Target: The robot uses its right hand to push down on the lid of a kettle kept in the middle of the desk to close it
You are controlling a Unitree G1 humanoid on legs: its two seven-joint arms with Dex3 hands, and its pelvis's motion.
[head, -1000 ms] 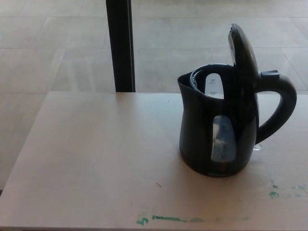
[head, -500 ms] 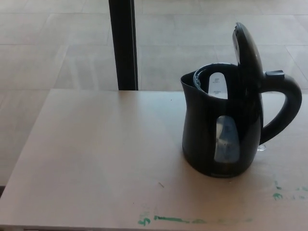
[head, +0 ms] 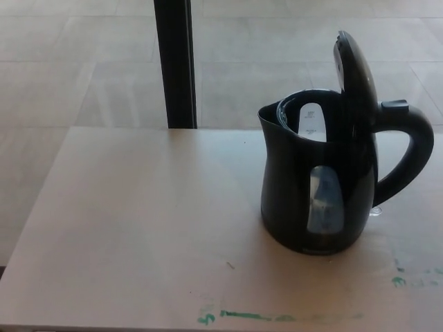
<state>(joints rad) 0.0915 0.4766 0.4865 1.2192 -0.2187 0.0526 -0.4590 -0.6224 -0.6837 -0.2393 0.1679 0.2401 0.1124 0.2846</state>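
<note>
On a pale wooden desk (head: 138,228), right of centre, stands a black electric kettle (head: 315,187), upright, its spout toward the left and its looped handle (head: 408,155) toward the right. Its lid (head: 354,76) is swung fully up on the hinge by the handle, nearly vertical, leaving the mouth open. A clear water window (head: 324,202) runs down the near side. Neither robot hand is in sight, so whether the fingers are wide, narrow or holding anything cannot be told, and nothing can be placed relative to them; the lid is untouched and the closing press has not begun. Judging from here, a push that lands on the lid's upright face rather than over its top could shove the kettle sideways or tip it toward the spout, since nothing braces it. A press that stops short might leave the lid unlatched. No brand or readable writing shows; faint marks inside the rim are too small to read. Green paint smears (head: 242,316) streak the desk's near edge, and a dark post (head: 175,62) stands behind.
</note>
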